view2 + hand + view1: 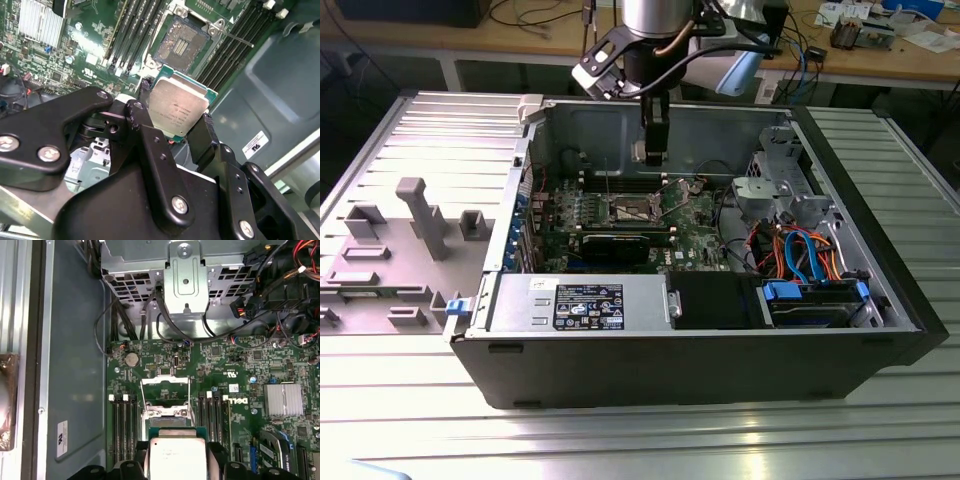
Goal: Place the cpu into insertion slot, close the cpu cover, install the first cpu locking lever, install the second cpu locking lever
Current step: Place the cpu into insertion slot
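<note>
Exterior view: an open computer case point(720, 372) lies on its side on a ribbed metal table point(620, 440), and 1 robot arm reaches down into it from above. The gripper point(653, 150) hangs over the green motherboard point(695, 215), just above the insertion slot point(630, 208) and near the far wall of the case. A black graphics card point(615, 245) lies in front of the slot. A grey power supply point(580, 305) fills the near corner on the exterior view's left, and orange and blue cables point(800, 250) bunch on the exterior view's right. A grey plastic fixture point(420, 215) stands on the table beside the case. In the second wrist view, the gripper point(172, 117) is clenched on the cpu point(179, 107). Its 2 black fingers point(145, 130) press opposite edges of the chip, whose dull silver top faces the camera. The cpu is in the air, not seated. Beyond it the insertion slot point(182, 42) lies bare, its dark centre uncovered, with long black memory slots point(127, 35) on both sides. A thin metal lever point(239, 39) juts out across the slots on 1 side. In the first wrist view, the cpu point(177, 457) sits between the fingers just short of the insertion slot point(167, 416). The cpu cover point(165, 381) stands swung open beyond the slot, with board showing through its window. A finned silver heatsink point(283, 399) sits well apart.
</note>
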Motion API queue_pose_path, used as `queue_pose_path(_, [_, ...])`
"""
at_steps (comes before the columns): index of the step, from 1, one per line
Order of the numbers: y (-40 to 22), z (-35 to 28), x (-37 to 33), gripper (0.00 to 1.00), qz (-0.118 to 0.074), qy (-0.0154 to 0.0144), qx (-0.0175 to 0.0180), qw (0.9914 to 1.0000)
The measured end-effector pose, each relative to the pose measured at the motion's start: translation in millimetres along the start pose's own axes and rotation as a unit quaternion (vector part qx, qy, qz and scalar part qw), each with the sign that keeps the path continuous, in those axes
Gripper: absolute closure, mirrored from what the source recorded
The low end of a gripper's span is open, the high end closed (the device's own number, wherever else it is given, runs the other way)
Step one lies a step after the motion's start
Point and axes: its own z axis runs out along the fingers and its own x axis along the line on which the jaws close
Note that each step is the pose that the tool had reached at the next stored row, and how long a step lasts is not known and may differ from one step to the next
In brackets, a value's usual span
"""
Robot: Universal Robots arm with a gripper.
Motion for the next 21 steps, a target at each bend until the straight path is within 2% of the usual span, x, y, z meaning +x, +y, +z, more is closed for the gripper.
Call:
queue_pose_path(3, [-0.9, 4.4, -0.2, 0.45, -0.017, 0.0013, 0.0008, 0.99985])
queue_pose_path(5, [-1.7, 5.5, -0.3, 0.45, -0.021, 0.0015, 0.0015, 0.99978])
queue_pose_path(19, [-2.0, 6.3, -0.3, 0.45, -0.021, 0.0016, 0.0015, 0.99978])
queue_pose_path(21, [-3.4, 8.0, -0.4, 0.45, -0.021, 0.0018, 0.0014, 0.99978])
